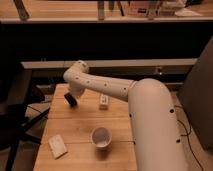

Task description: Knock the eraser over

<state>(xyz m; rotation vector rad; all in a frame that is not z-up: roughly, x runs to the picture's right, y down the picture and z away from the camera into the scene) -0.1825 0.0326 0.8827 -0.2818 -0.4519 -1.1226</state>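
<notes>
My white arm reaches from the lower right across the wooden table [80, 127] to its far left part. The gripper [72, 100] is the dark end hanging below the wrist, low over the tabletop near the left edge. The eraser does not show as a separate thing: any black block there is hidden behind or merged with the gripper's dark tip.
A white cup [101, 136] stands upright near the table's front middle. A flat pale pad [57, 146] lies at the front left. A white tube [103, 101] lies just right of the gripper under the arm. A dark chair [15, 107] stands left of the table.
</notes>
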